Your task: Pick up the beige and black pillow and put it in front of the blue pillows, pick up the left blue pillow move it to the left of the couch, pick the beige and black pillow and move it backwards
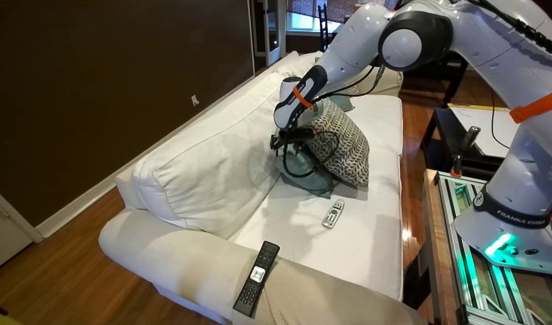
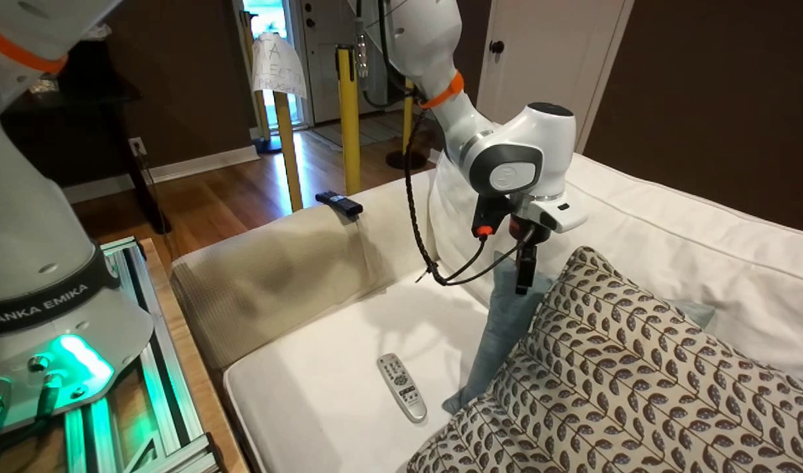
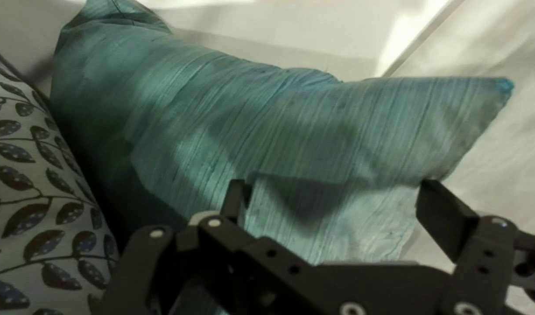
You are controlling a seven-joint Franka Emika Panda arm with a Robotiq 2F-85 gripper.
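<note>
The left blue pillow (image 2: 506, 322) leans against the white couch (image 1: 203, 171) and fills most of the wrist view, its teal fabric (image 3: 232, 131) creased along the top edge. My gripper (image 3: 335, 188) hangs over it with the fingers wide apart and pillow surface seen between them. From an exterior view the gripper (image 2: 525, 279) points down near this pillow's upper edge. The beige and black pillow (image 2: 638, 381), patterned with dark leaves, slants in front and partly covers it; its edge (image 3: 35, 210) borders the wrist view. Just a corner of the other blue pillow (image 2: 700, 314) shows.
A silver remote (image 1: 333, 213) lies on the seat close to the pillows. On the couch's rounded arm rests a black remote (image 1: 257, 277). Cables loop down from the wrist beside the pillows. The robot's base stands on a metal-framed table (image 1: 432, 216) along the couch front.
</note>
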